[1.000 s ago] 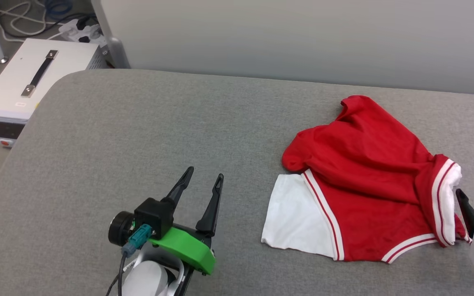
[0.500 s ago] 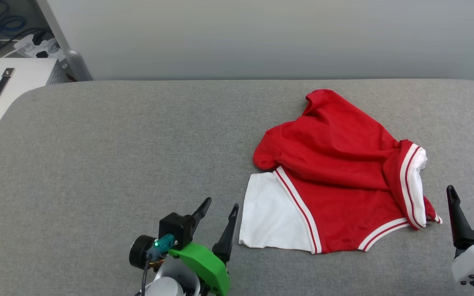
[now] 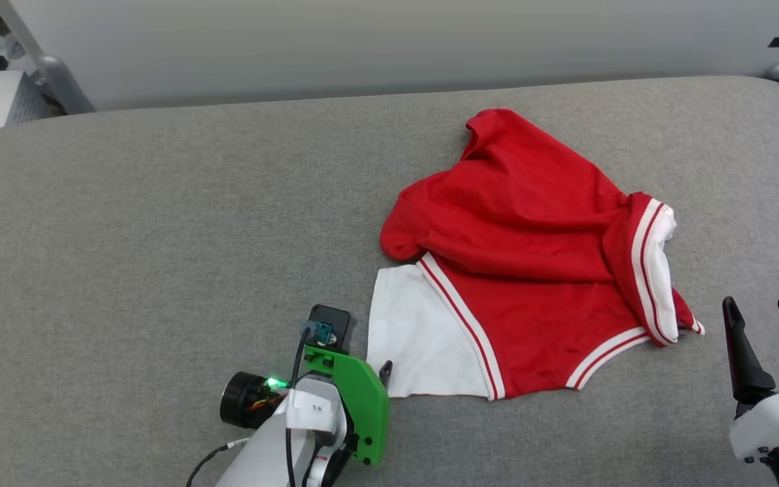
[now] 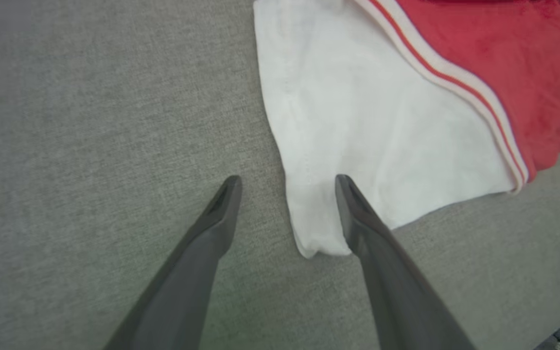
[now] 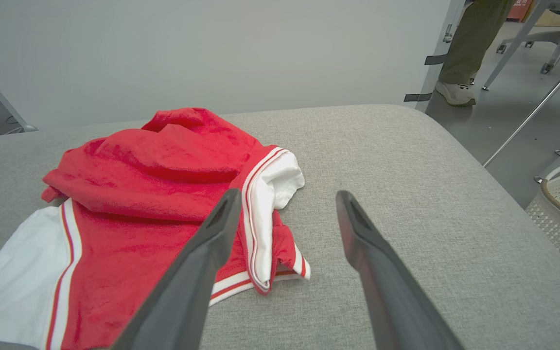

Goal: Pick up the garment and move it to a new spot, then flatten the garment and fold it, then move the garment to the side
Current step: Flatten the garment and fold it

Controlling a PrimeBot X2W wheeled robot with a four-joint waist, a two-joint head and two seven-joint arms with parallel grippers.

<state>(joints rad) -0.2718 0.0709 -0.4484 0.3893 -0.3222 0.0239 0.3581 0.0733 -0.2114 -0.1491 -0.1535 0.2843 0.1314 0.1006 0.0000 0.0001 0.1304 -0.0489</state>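
Garment [image 3: 531, 237] lies crumpled on the table [image 3: 159, 237], red body up. My left fingers [image 4: 287, 180] are spread wide, empty, straddling its white sleeve's corner; my right fingers [image 3: 756, 308] are also spread and empty, just beside its striped hem corner, not touching.

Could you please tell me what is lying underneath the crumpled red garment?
The garment lies bunched on the grey padded surface, and its red body folds over the top edge of one white sleeve. The cloth hides whatever else may lie beneath it.
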